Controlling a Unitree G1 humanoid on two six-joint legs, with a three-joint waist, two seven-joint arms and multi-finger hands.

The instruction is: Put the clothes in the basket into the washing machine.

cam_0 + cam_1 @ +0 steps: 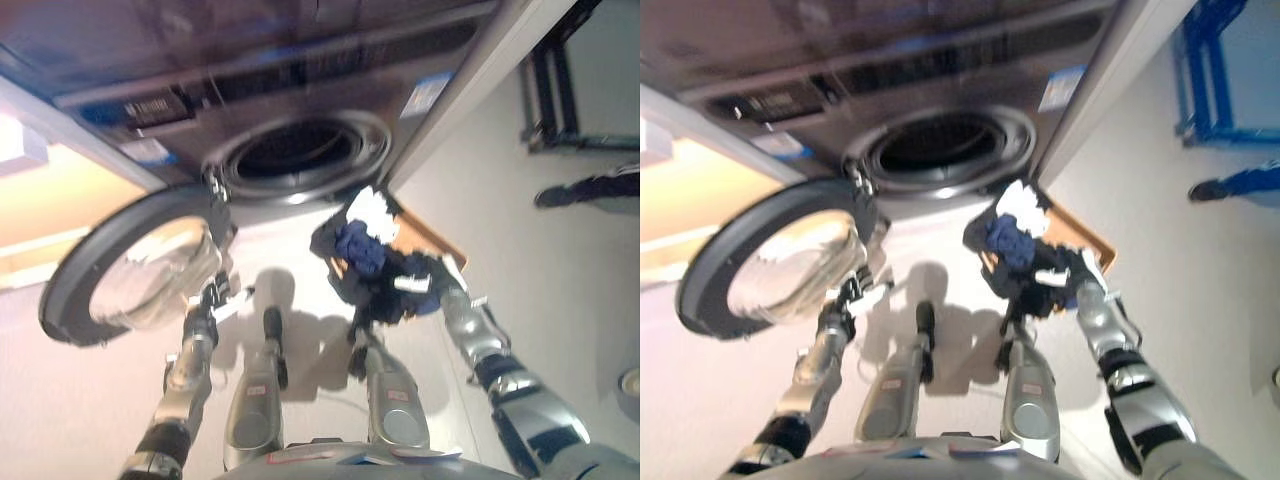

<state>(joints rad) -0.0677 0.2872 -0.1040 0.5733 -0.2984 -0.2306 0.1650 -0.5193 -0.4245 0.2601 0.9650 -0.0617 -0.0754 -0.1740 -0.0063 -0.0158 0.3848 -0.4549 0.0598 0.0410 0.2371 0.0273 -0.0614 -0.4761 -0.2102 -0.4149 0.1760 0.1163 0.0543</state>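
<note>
The washing machine stands in front of me with its drum opening uncovered. Its round door hangs open to the left. An orange-brown basket sits on the floor to the right of the machine. A bundle of dark blue and black clothes with a white piece on top lies over the basket. My right hand is in the dark cloth, with its fingers spread. My left hand is open and empty, just beside the door's right edge.
A metal frame stands at the upper right. A person's shoe and leg show at the right edge. A light wooden panel is left of the machine. A round grey object lies on the floor at the lower right.
</note>
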